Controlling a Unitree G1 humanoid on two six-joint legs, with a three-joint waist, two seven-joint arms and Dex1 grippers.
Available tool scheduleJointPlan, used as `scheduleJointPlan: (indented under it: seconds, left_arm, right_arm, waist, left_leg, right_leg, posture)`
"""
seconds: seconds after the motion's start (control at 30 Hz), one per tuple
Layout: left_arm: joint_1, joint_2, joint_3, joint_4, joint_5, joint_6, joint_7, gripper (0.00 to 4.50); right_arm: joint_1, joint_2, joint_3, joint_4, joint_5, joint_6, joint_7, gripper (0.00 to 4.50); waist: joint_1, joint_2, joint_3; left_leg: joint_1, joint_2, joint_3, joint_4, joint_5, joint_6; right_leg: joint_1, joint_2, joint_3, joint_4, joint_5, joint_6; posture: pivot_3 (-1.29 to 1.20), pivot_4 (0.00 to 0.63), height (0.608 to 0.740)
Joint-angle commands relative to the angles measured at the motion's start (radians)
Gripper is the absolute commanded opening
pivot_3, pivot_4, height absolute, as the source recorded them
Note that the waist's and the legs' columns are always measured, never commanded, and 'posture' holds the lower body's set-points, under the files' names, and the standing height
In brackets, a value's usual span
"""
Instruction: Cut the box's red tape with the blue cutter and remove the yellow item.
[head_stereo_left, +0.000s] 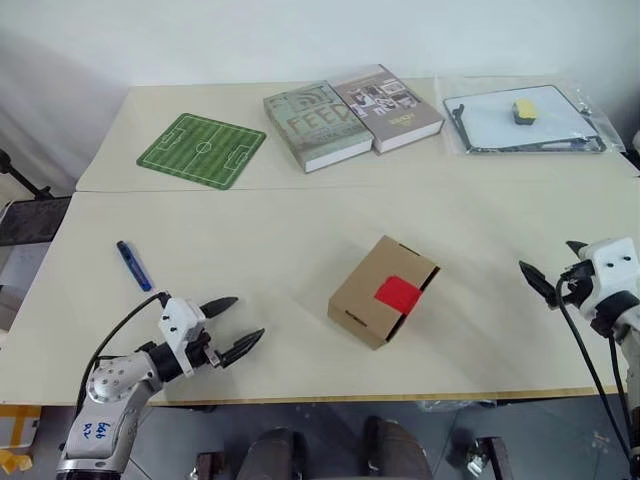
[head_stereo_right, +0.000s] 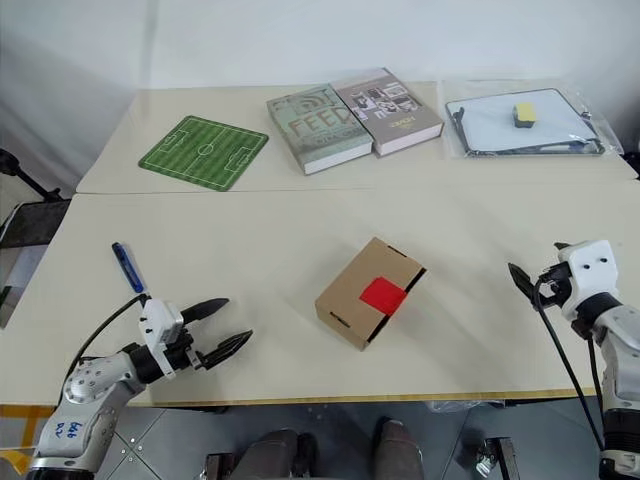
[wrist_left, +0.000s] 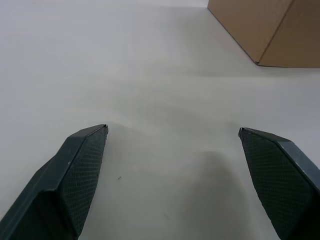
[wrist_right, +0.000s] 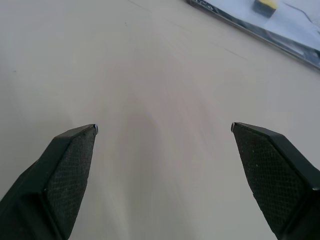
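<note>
A pale cream counter before a white wall carries the small brown cardboard box near its front edge at mid-width, the red tape patch still sealing the flap. The slim dark-blue pen-shaped cutter lies toward the front-left corner. Left hand and right hand both hover released, grasping nothing. Likely risks: the thin cutter rolling away from a pinch, or the unbraced light box sliding under the blade.

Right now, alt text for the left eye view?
A closed cardboard box with red tape sits mid-table between two open, empty grippers, left and right. A blue cutter lies beyond the left gripper.
</note>
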Motion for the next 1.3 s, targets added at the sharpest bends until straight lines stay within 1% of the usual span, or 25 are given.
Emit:
scheduleJointPlan:
  seconds: [0.03, 0.07, 0.1, 0.2, 0.27, 0.33, 0.4, 0.43, 0.47, 0.5, 0.53, 0.57, 0.67, 0.7, 0.73, 0.8, 0.83, 0.87, 0.97, 1.1, 1.23, 1.3]
  left_arm:
    - [-0.017, -0.007, -0.009, 0.026, 0.034, -0.023, 0.013, 4.47]
    - [-0.021, -0.012, -0.011, 0.029, 0.042, -0.026, 0.022, 4.47]
    - [-0.030, -0.017, -0.016, 0.021, 0.040, 0.017, 0.044, 4.47]
    - [-0.052, -0.001, -0.061, -0.007, 0.101, 0.143, 0.110, 4.47]
    - [-0.061, -0.016, -0.076, -0.036, 0.070, 0.121, 0.070, 4.47]
    - [-0.080, -0.033, -0.085, -0.038, 0.046, 0.081, 0.031, 4.47]
    - [-0.126, -0.057, -0.095, -0.016, 0.063, 0.135, 0.084, 4.07]
    - [-0.150, -0.073, -0.099, -0.003, 0.061, 0.169, 0.105, 3.87]
    - [-0.169, -0.088, -0.106, -0.001, 0.063, 0.180, 0.117, 3.59]
    - [-0.180, -0.099, -0.111, -0.001, 0.065, 0.184, 0.121, 3.22]
    - [-0.191, -0.106, -0.118, -0.001, 0.071, 0.188, 0.126, 2.97]
    - [-0.199, -0.113, -0.125, -0.005, 0.072, 0.196, 0.130, 2.64]
    - [-0.233, -0.136, -0.162, -0.007, 0.092, 0.213, 0.142, 1.67]
    - [-0.245, -0.147, -0.174, -0.006, 0.093, 0.221, 0.146, 1.34]
    - [-0.251, -0.161, -0.189, -0.011, 0.086, 0.237, 0.144, 1.05]
    - [-0.254, -0.177, -0.218, -0.031, 0.082, 0.253, 0.133, 0.47]
    - [-0.252, -0.187, -0.233, -0.042, 0.084, 0.260, 0.135, 0.12]
    - [-0.251, -0.197, -0.248, -0.050, 0.085, 0.266, 0.136, 0.05]
    - [-0.252, -0.229, -0.298, -0.073, 0.088, 0.278, 0.134, 0.05]
    - [-0.285, -0.257, -0.374, -0.074, 0.103, 0.267, 0.104, 0.05]
    - [-0.343, -0.280, -0.431, -0.057, 0.094, 0.299, 0.062, 0.05]
    - [-0.368, -0.275, -0.464, -0.052, 0.100, 0.319, 0.032, 0.05]
  right_arm:
    - [0.014, 0.002, -0.028, -0.063, 0.021, 0.011, -0.025, 4.50]
    - [0.020, 0.009, -0.032, -0.083, 0.027, 0.023, -0.034, 4.50]
    - [0.029, 0.016, -0.034, -0.112, 0.034, 0.041, -0.043, 4.50]
    - [0.051, 0.032, -0.031, -0.199, 0.053, 0.140, -0.077, 4.50]
    - [0.073, 0.040, -0.009, -0.283, 0.040, 0.222, -0.110, 4.50]
    - [0.097, 0.038, 0.019, -0.357, 0.038, 0.266, -0.101, 4.50]
    - [0.113, 0.034, 0.039, -0.405, 0.033, 0.304, -0.097, 4.50]
    - [0.122, 0.032, 0.047, -0.433, 0.040, 0.340, -0.096, 4.10]
    - [0.137, 0.029, 0.059, -0.477, 0.050, 0.374, -0.089, 3.89]
    - [0.147, 0.028, 0.065, -0.509, 0.059, 0.399, -0.083, 3.49]
    - [0.155, 0.025, 0.071, -0.540, 0.068, 0.429, -0.077, 3.21]
    - [0.164, 0.020, 0.077, -0.577, 0.081, 0.474, -0.072, 2.83]
    - [0.168, 0.020, 0.099, -0.689, 0.139, 0.648, -0.079, 1.77]
    - [0.155, 0.025, 0.114, -0.713, 0.151, 0.688, -0.086, 1.34]
    - [0.126, 0.041, 0.132, -0.723, 0.159, 0.718, -0.101, 1.09]
    - [0.076, 0.068, 0.157, -0.729, 0.169, 0.757, -0.126, 0.43]
    - [0.043, 0.086, 0.171, -0.719, 0.176, 0.785, -0.141, 0.04]
    - [0.014, 0.102, 0.183, -0.706, 0.176, 0.808, -0.156, 0.01]
    - [-0.066, 0.142, 0.223, -0.658, 0.168, 0.847, -0.182, 0.01]
    - [-0.186, 0.165, 0.305, -0.561, 0.149, 0.839, -0.157, 0.01]
    - [-0.299, 0.178, 0.372, -0.446, 0.127, 0.783, -0.109, 0.01]
    - [-0.342, 0.194, 0.388, -0.390, 0.112, 0.729, -0.097, 0.01]
  waist:
    - [0.000, 0.000, 0.000]
    - [-0.001, 0.000, 0.000]
    - [0.000, 0.000, 0.000]
    - [0.005, 0.000, 0.000]
    - [0.009, 0.001, 0.000]
    - [0.013, 0.001, 0.000]
    - [0.019, 0.000, 0.000]
    - [0.024, 0.000, 0.000]
    - [0.027, 0.000, 0.000]
    - [0.027, 0.000, 0.000]
    - [0.027, 0.000, 0.000]
    - [0.027, 0.000, 0.000]
    - [0.026, -0.001, 0.000]
    - [0.026, -0.001, 0.000]
    - [0.026, -0.002, 0.001]
    - [0.024, -0.002, 0.001]
    - [0.024, -0.002, 0.001]
    - [0.024, -0.002, 0.001]
    - [0.025, -0.002, 0.001]
    - [0.025, -0.002, 0.001]
    - [0.022, -0.003, 0.001]
    - [0.022, -0.003, 0.001]
  left_leg:
    - [0.000, 0.000, 0.000, 0.000, 0.000, 0.000]
    - [0.000, 0.000, 0.000, 0.000, 0.000, 0.000]
    - [0.000, 0.000, 0.000, 0.000, 0.000, 0.000]
    - [0.000, 0.000, -0.001, 0.001, 0.001, -0.001]
    - [0.000, -0.001, 0.000, 0.002, 0.001, -0.001]
    - [0.000, 0.000, 0.000, 0.002, 0.001, -0.001]
    - [0.000, 0.000, 0.000, 0.002, 0.001, -0.001]
    - [0.000, -0.001, 0.000, 0.002, 0.001, -0.001]
    - [0.000, -0.001, -0.001, 0.003, 0.001, -0.001]
    - [-0.001, -0.001, -0.001, 0.003, 0.001, -0.001]
    - [-0.001, -0.001, -0.001, 0.003, 0.001, -0.001]
    - [-0.002, -0.001, -0.001, 0.003, 0.001, -0.001]
    - [-0.002, -0.001, -0.001, 0.003, 0.001, -0.001]
    - [-0.002, -0.002, -0.001, 0.003, 0.001, -0.001]
    - [-0.002, -0.002, -0.001, 0.004, 0.001, -0.001]
    - [-0.004, -0.001, -0.002, 0.006, 0.001, -0.001]
    - [-0.006, -0.001, -0.002, 0.009, 0.001, 0.000]
    - [-0.008, -0.001, -0.003, 0.012, 0.001, 0.000]
    - [-0.010, -0.001, -0.004, 0.015, 0.000, 0.000]
    - [-0.012, -0.002, -0.004, 0.017, 0.000, 0.001]
    - [-0.012, -0.002, -0.004, 0.017, 0.001, 0.002]
    - [-0.012, -0.002, -0.004, 0.017, 0.001, 0.002]
  right_leg:
    - [0.000, 0.000, 0.000, 0.000, 0.000, 0.000]
    - [0.000, 0.000, 0.000, 0.000, 0.000, 0.000]
    - [0.000, 0.000, 0.000, 0.000, 0.000, 0.000]
    - [0.000, 0.000, 0.000, 0.001, 0.000, 0.000]
    - [0.000, 0.000, 0.001, 0.002, 0.000, 0.000]
    - [0.000, 0.000, 0.001, 0.002, 0.000, 0.000]
    - [0.000, 0.000, 0.001, 0.002, 0.000, 0.000]
    - [0.000, 0.000, 0.001, 0.002, 0.000, 0.000]
    - [0.000, 0.000, 0.001, 0.002, 0.000, 0.000]
    - [0.000, 0.000, 0.001, 0.002, 0.001, 0.001]
    - [0.000, 0.000, 0.001, 0.002, 0.001, 0.001]
    - [0.000, 0.000, 0.001, 0.002, 0.001, 0.001]
    - [-0.001, 0.000, 0.000, 0.002, 0.001, 0.001]
    - [-0.001, 0.000, 0.000, 0.002, 0.001, 0.002]
    - [-0.001, 0.000, 0.000, 0.002, 0.001, 0.002]
    - [-0.001, 0.000, 0.000, 0.002, 0.001, 0.002]
    - [-0.001, 0.000, 0.000, 0.002, 0.001, 0.002]
    - [-0.003, 0.000, 0.000, 0.003, 0.002, 0.002]
    - [-0.003, 0.001, 0.000, 0.003, 0.003, 0.003]
    - [-0.003, 0.000, 0.000, 0.003, 0.004, 0.004]
    - [-0.003, 0.001, 0.000, 0.003, 0.004, 0.004]
    - [-0.003, 0.001, 0.000, 0.003, 0.004, 0.004]
  posture:
    - [0.00, 0.150, 0.740]
    - [0.00, 0.150, 0.740]
    - [0.00, 0.150, 0.740]
    - [0.00, 0.150, 0.740]
    - [0.00, 0.150, 0.740]
    - [0.00, 0.150, 0.740]
    - [0.00, 0.150, 0.740]
    - [0.00, 0.150, 0.740]
    - [0.00, 0.150, 0.740]
    - [0.00, 0.150, 0.740]
    - [0.00, 0.150, 0.740]
    - [0.00, 0.150, 0.740]
    - [0.00, 0.150, 0.740]
    - [0.00, 0.150, 0.740]
    - [0.00, 0.150, 0.740]
    - [0.00, 0.150, 0.740]
    - [0.00, 0.150, 0.740]
    - [0.00, 0.150, 0.740]
    - [0.00, 0.150, 0.740]
    - [0.00, 0.150, 0.740]
    - [0.00, 0.150, 0.740]
    - [0.00, 0.150, 0.740]
